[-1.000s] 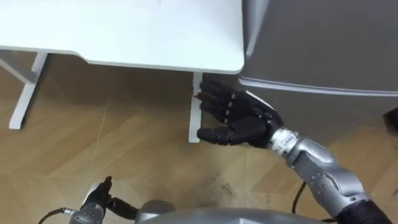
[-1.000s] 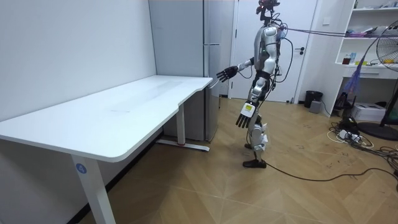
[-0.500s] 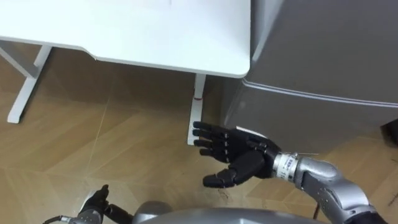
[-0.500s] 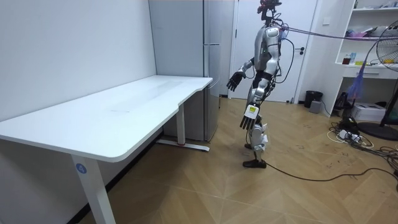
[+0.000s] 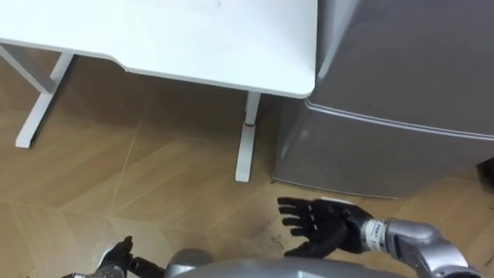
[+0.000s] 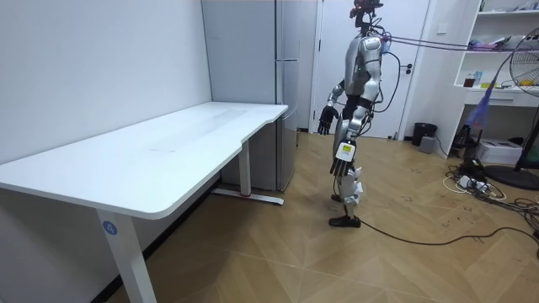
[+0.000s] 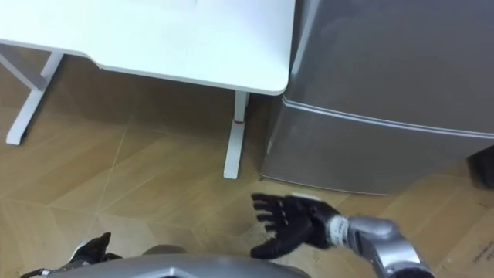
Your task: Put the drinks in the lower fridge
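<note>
The white desk (image 5: 177, 38) with a rounded corner runs along the wall. Its end sits just beside the tall grey metal fridge (image 5: 401, 93), and whether they touch cannot be told. A white desk leg (image 5: 245, 139) with a flat foot stands on the light wooden herringbone floor (image 5: 116, 177), close to the fridge's base.

A seam divides the fridge front. The lower fridge door (image 5: 370, 158) beneath it is closed.

In the room view the robot stands upright on the wooden floor, near the fridge front and the desk's end. A white room door (image 6: 413, 67) is behind it. White shelving (image 6: 505, 50), a standing fan (image 6: 530, 101) and a small black bin (image 6: 425, 133) are at the room view's right.

The right hand (image 5: 320, 228) is held low over the floor in front of the lower door, apart from it. Its fingers are straight and spread, holding nothing. The left hand (image 5: 116, 259) shows at the lower edge of the eye views and hangs by the robot's side. It is open.
</note>
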